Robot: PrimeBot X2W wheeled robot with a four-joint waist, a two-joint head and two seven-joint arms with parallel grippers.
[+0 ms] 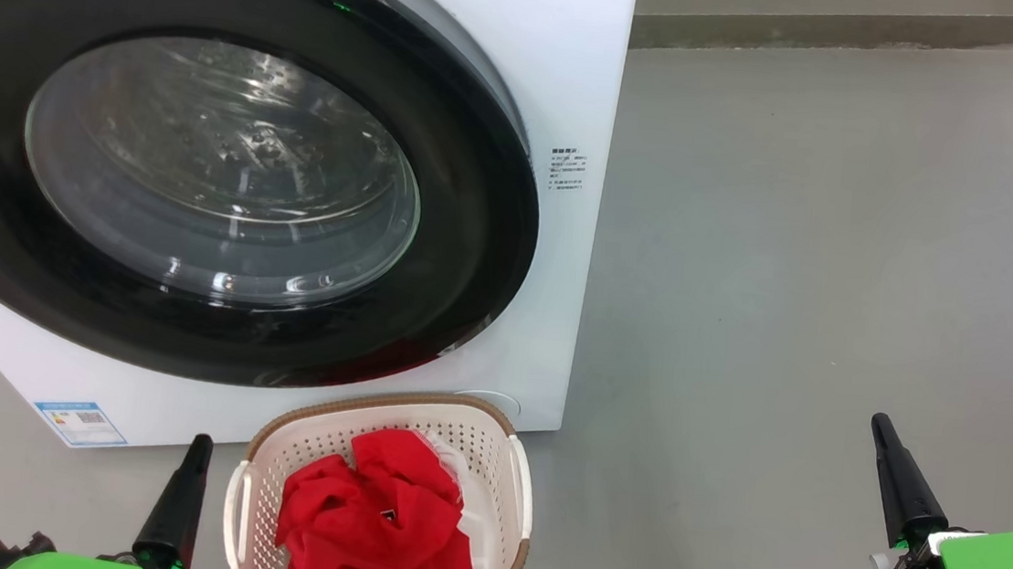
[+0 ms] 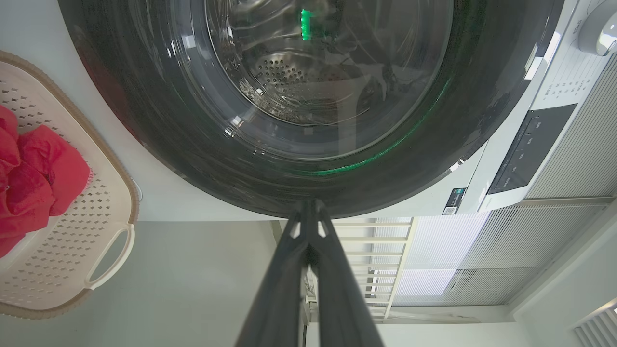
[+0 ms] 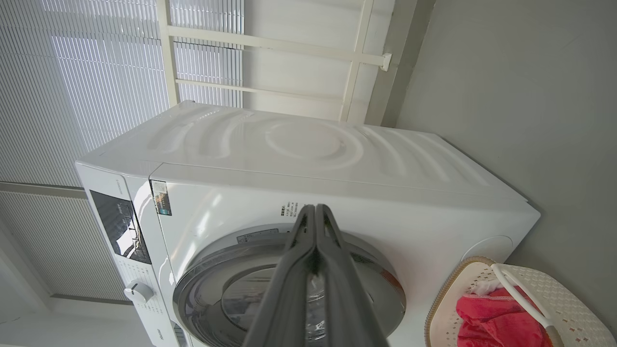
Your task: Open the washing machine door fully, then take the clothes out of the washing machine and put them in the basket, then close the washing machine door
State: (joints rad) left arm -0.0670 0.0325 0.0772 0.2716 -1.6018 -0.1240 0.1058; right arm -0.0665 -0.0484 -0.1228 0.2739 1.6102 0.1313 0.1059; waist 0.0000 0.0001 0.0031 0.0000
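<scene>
Sitting in the basket [image 1: 496, 453] on the grey floor [image 1: 793, 255], the red clothes [image 1: 372, 516] lay in a soft heap, just in front of the white washing machine [image 1: 580, 71]. The washing machine door [image 1: 223, 173] was closed flat against it. The left pincer [image 1: 199, 446] was at the near left, just beside the basket, its two dark fingers pressed together, holding nothing. The right pincer [image 1: 879, 427] was at the near right, well apart from the basket, fingers together and empty too.
</scene>
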